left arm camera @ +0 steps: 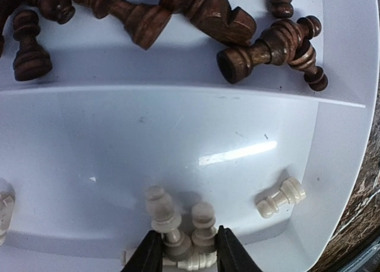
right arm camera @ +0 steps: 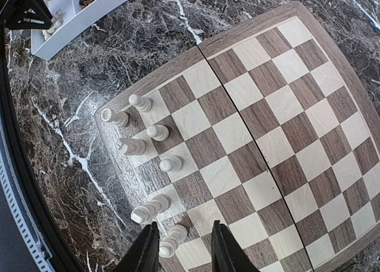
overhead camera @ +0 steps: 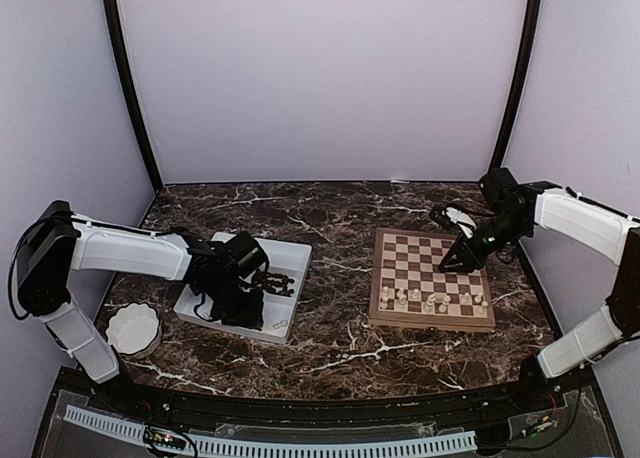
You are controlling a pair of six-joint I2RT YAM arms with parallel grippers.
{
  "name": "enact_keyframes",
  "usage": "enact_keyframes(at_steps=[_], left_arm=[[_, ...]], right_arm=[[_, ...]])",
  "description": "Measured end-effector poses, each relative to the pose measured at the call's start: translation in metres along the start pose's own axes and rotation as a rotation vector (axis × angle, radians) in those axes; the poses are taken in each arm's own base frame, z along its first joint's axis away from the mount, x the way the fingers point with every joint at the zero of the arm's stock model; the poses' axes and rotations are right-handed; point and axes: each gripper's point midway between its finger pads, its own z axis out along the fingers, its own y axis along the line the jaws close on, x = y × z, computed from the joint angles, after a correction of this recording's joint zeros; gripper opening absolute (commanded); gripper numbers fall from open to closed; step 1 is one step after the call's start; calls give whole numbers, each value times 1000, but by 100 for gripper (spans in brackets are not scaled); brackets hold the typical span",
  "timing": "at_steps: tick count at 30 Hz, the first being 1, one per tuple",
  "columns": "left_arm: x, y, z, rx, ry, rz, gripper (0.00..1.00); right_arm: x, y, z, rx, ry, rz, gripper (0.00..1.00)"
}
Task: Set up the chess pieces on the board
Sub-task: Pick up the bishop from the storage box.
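Note:
The board (overhead camera: 440, 263) lies right of centre, and several cream chess pieces (overhead camera: 428, 300) stand along its near edge. In the right wrist view the same cream pieces (right arm camera: 157, 132) stand on the board (right arm camera: 267, 123) at its left side. My right gripper (right arm camera: 185, 227) hovers open above the board, over a cream piece (right arm camera: 172, 239) that stands free by the left finger. My left gripper (left arm camera: 189, 239) is down in the white tray (left arm camera: 178, 123), part open around two cream pieces (left arm camera: 169, 215) side by side. Another cream piece lies under them. Dark pieces (left arm camera: 208, 13) fill the far compartment.
The white tray (overhead camera: 290, 253) sits left of centre on the marble table with my left gripper (overhead camera: 243, 300) inside it. A white scalloped bowl (overhead camera: 133, 329) stands at the near left. A loose cream pawn (left arm camera: 281, 198) lies by the tray's right wall.

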Motion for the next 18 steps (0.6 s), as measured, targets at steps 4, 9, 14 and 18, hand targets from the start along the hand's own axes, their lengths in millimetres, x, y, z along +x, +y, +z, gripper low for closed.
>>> enact_keyframes(at_steps=[4,9,14,18], left_arm=[[3,0,2,-9,11,4,27],[2,-1,0,-9,13,4,33],[8,13,-1,-72,30,2,34],[11,23,-8,-117,30,-1,37]], right_arm=[[-1,-1,1,1,-4,-3,32],[-2,0,5,-7,-2,-8,32],[-3,1,6,-11,-4,-12,31],[-4,0,6,-10,-8,-12,31]])
